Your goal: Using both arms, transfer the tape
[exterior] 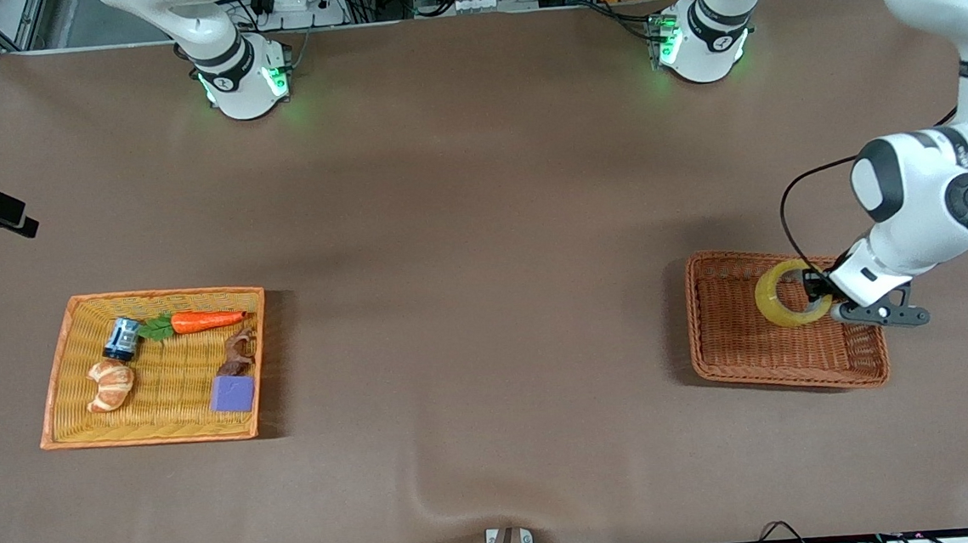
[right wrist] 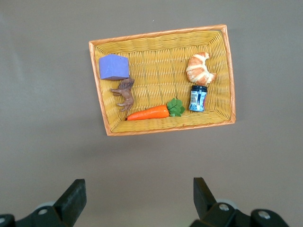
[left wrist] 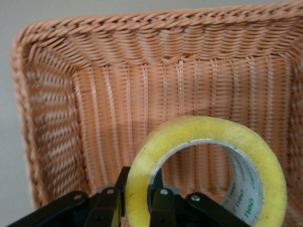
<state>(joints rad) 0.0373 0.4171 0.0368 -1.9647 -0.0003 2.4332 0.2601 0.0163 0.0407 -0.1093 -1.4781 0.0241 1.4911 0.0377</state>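
We see the brown cloth-covered table (exterior: 480, 221), with a reddish-brown wicker basket (exterior: 738, 364) toward the left arm's end and a yellow wicker tray (right wrist: 161, 47) toward the right arm's end. The left gripper (exterior: 816, 287) is over the reddish basket, clenched on the wall of the yellowish translucent tape roll (left wrist: 208, 137), one finger inside the ring. The right gripper (right wrist: 137, 198) waits spread wide above the table near the yellow tray, which holds an orange carrot (right wrist: 147, 112), purple cube (right wrist: 113, 66) and croissant (right wrist: 200, 68).

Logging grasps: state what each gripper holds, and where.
Left gripper pinches the tape across its ring wall, over the brown basket. Right gripper holds nothing.
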